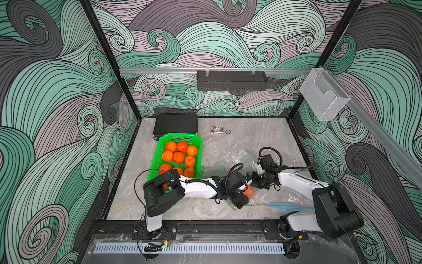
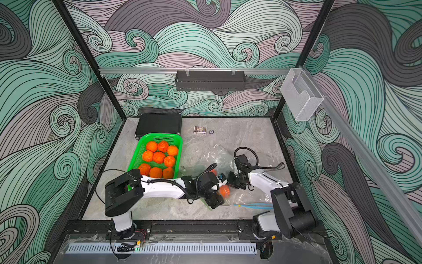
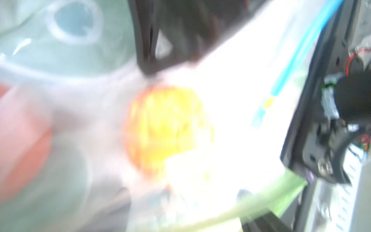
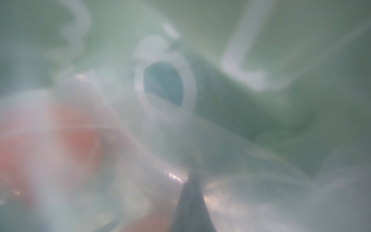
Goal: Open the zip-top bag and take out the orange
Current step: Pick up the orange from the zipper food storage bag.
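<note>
My right pincer clamps the bag; only the left wrist view shows the orange whole; my left pincer is open.

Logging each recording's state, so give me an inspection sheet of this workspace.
Surface: grey marbled tabletop, nothing spilled seen.
Job's things: crumpled clear zip-top plastic bag; round orange fruit at left tool, seemingly under film.
Clutter: green plastic basket of oranges, flat black case, small printed card, small dark ring.
Tools: left tool jaws open; right tool shut, apparently pinching bag.
Cables: black loops on both arms, none visibly snagged.
Surroundings: black rail shelf, clear wall holder.
</note>
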### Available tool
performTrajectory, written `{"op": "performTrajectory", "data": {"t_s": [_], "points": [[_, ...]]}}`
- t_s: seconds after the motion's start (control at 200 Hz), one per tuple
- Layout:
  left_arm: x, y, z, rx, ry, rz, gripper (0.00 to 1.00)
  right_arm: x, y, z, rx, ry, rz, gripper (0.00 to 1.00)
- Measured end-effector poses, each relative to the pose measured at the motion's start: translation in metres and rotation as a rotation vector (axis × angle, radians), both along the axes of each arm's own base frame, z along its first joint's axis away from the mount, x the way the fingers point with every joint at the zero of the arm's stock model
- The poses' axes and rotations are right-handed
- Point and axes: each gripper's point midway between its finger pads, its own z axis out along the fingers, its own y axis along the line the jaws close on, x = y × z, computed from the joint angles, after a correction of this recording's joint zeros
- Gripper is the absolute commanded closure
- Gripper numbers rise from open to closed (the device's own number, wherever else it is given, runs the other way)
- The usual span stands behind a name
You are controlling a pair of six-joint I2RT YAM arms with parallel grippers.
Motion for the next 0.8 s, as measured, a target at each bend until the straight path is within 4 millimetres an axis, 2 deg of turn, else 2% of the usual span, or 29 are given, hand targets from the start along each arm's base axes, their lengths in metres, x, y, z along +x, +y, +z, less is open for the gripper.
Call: {"op": "performTrajectory", "data": {"t_s": [0.15, 0.26, 0.39, 0.465, 0.52, 0.63, 0.801], "points": [[0.005, 0.007, 0.007, 0.012, -0.038, 0.018, 0.26, 0.001, -0.002, 0.0, -0.005, -0.004, 0.003, 1.0], [0.008, 0.007, 0.001, 0.034, -0.046, 0.029, 0.39, 0.001, -0.002, 0.0, -0.006, -0.006, 0.005, 1.0], [0.015, 0.001, -0.009, 0.057, -0.055, 0.04, 0.46, 0.0, -0.003, 0.0, -0.009, -0.007, 0.008, 1.0], [0.017, -0.001, -0.017, 0.071, -0.054, 0.043, 0.46, 0.0, -0.002, 0.0, -0.007, -0.008, 0.012, 1.0], [0.017, -0.001, -0.022, 0.081, -0.051, 0.043, 0.41, 0.0, -0.002, 0.001, -0.006, -0.009, 0.017, 1.0], [0.02, -0.008, -0.019, 0.063, -0.056, 0.047, 0.26, 0.0, -0.001, 0.001, 0.003, -0.008, 0.022, 1.0], [0.02, -0.012, -0.015, 0.044, -0.054, 0.045, 0.2, -0.002, 0.007, -0.001, 0.046, 0.012, 0.043, 1.0]]}}
